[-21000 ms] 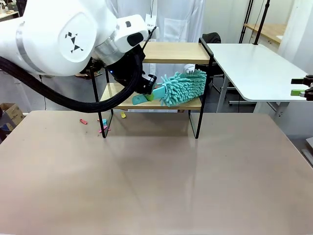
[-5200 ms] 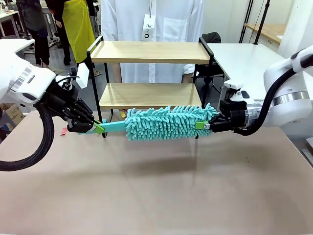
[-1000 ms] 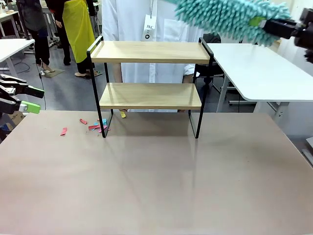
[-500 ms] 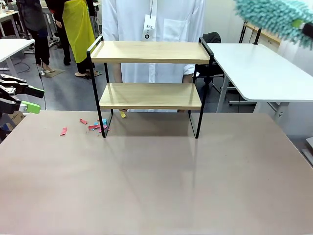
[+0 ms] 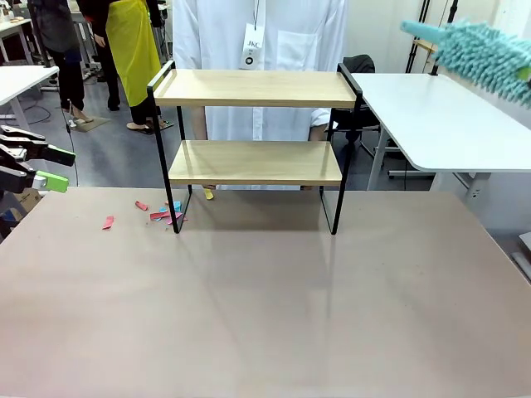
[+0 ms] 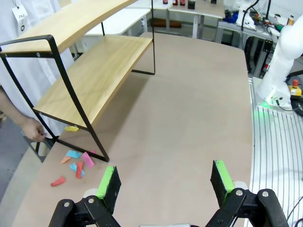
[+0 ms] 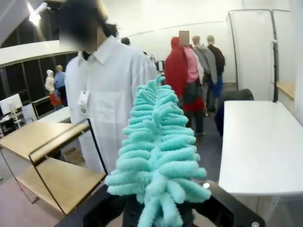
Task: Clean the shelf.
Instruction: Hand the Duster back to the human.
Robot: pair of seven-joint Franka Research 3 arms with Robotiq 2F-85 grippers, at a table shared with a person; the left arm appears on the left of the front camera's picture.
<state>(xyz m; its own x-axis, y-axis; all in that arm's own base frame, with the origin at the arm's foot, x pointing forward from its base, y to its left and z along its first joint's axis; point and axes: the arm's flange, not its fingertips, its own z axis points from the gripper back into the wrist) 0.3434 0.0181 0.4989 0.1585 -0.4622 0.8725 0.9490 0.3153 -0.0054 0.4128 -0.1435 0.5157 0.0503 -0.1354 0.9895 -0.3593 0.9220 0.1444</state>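
— Where's the shelf (image 5: 254, 124), and how would it handle?

— At the far edge of the counter (image 5: 265, 298), in front of a person in a white coat (image 5: 249, 33). Both wood boards look bare. I'd judge it light and stiff — thin black frame, easy to nudge or tip if wiped hard. If it needed steadying, a raised side rail looks the best place to take hold.

— And the hands?

— The left hand (image 6: 165, 182) hangs spread wide and empty over the counter's left side. The right hand is clamped shut on the teal duster (image 5: 479, 54), held high at the right, well apart from the shelf. Its chenille is soft and floppy; the hand still has a firm hold on it, with the handle end free.

— Anything in the way?

— Coloured paper scraps (image 5: 158, 214) lie by the shelf's left legs, and the person's hand (image 6: 33, 130) is low behind it. A white side table (image 5: 431, 116) stands just right of the shelf.
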